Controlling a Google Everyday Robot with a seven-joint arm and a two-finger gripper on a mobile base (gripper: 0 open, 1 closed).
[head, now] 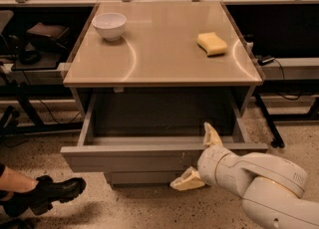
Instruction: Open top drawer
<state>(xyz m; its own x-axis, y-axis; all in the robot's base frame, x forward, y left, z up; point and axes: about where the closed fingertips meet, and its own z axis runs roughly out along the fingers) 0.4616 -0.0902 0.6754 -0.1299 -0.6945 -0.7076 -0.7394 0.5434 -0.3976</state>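
The top drawer [124, 159] is a wide grey handle-less front, pulled well out from under the beige tabletop, with its grey box interior [149, 118] showing and nothing visible inside. My gripper [198, 158] is at the drawer front, right of centre. One pale finger [211, 136] reaches over the front's top edge into the drawer. The other finger [188, 180] sits below the front's lower edge. The fingers are spread wide across the front panel. My white arm [259, 183] comes in from the lower right.
A white bowl [109, 25] and a yellow sponge [212, 43] sit on the tabletop [159, 49]. A lower drawer front [144, 177] shows beneath. A person's black boot [50, 193] rests on the floor at lower left. Dark shelving and cables flank the table.
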